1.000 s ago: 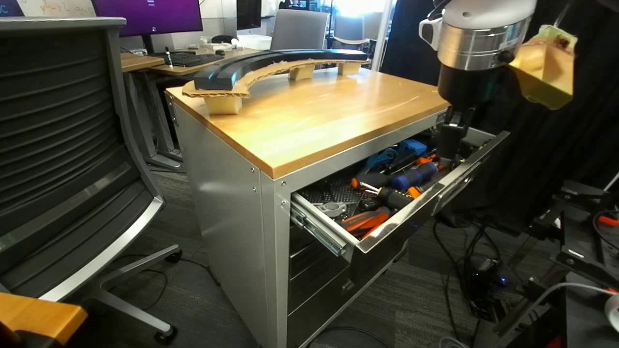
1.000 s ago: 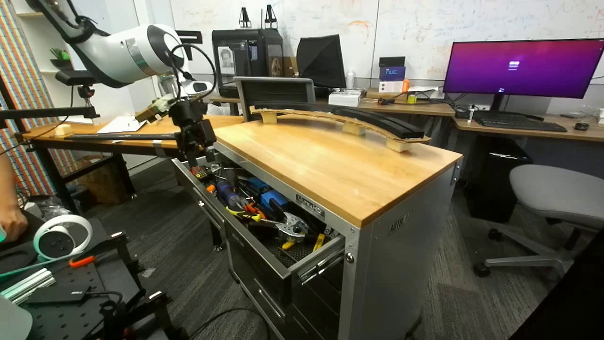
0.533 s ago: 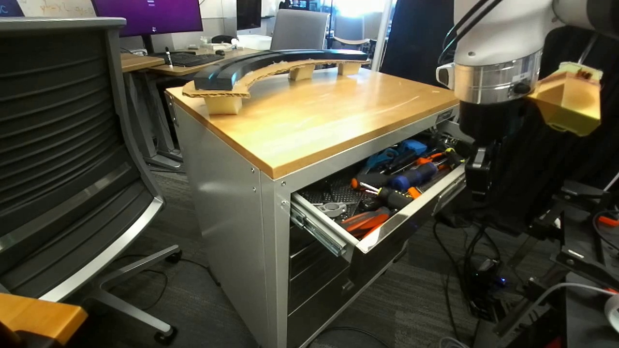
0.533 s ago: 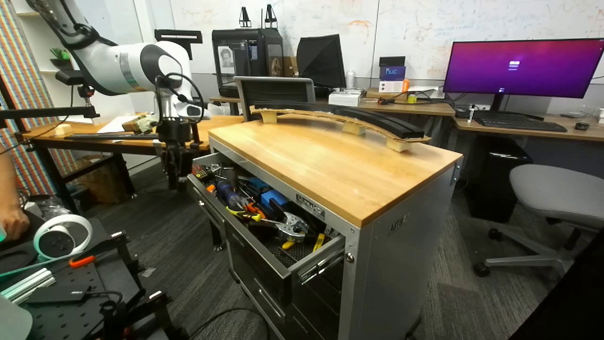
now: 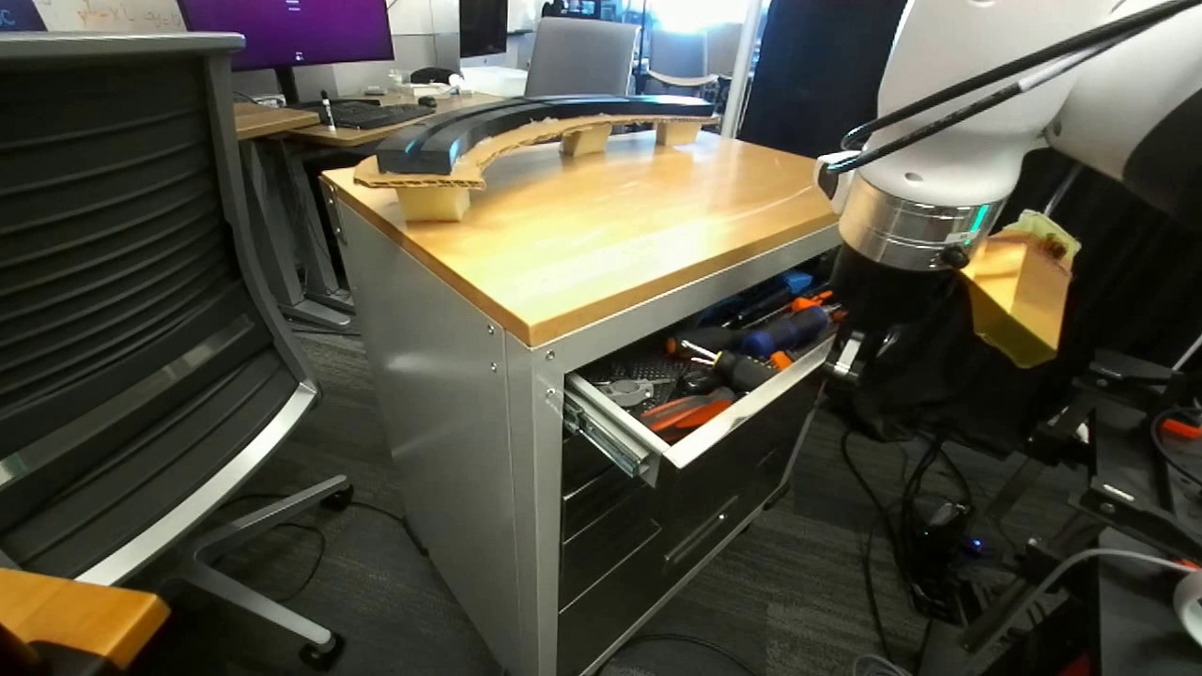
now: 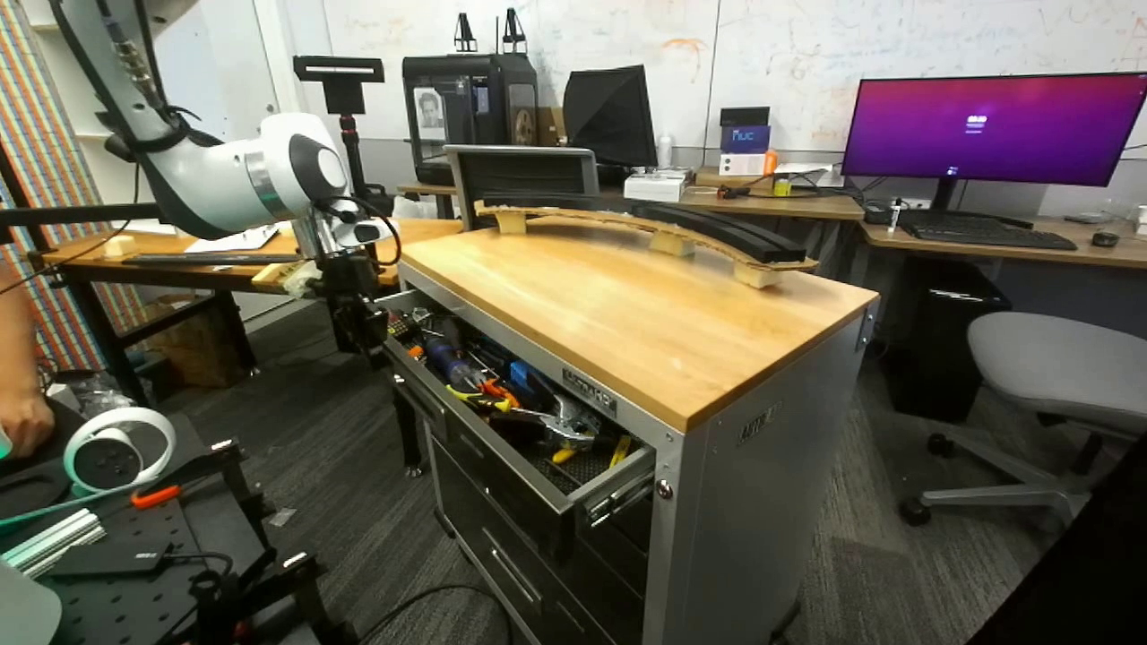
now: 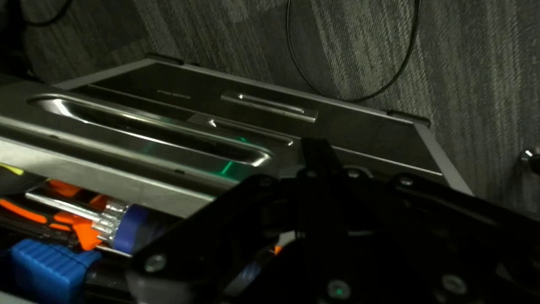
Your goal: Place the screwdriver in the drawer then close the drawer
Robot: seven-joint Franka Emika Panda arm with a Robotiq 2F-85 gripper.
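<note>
The grey metal drawer (image 5: 751, 406) stands partly pulled out below the wooden top, full of tools, in both exterior views. At the drawer's far end in an exterior view, my gripper (image 5: 840, 371) is against or very near its front; contact itself is hidden. From the wrist view, the gripper (image 7: 318, 147) has its dark fingers together with nothing visible between them. Its tips lie over the front face just past one end of the bar handle (image 7: 168, 131). I can make out a screwdriver among the tools.
Orange pliers (image 5: 690, 408), a blue-handled tool (image 7: 130, 228) and a blue block (image 7: 48, 266) lie inside the drawer. A curved black piece (image 6: 717, 233) on cardboard rests on the cabinet top (image 6: 582, 296). A chair (image 5: 122, 235) stands beside the cabinet.
My gripper has gone from over the drawer to outside its front and then in toward it, its fingers coming together. The drawer has slid partway inward.
</note>
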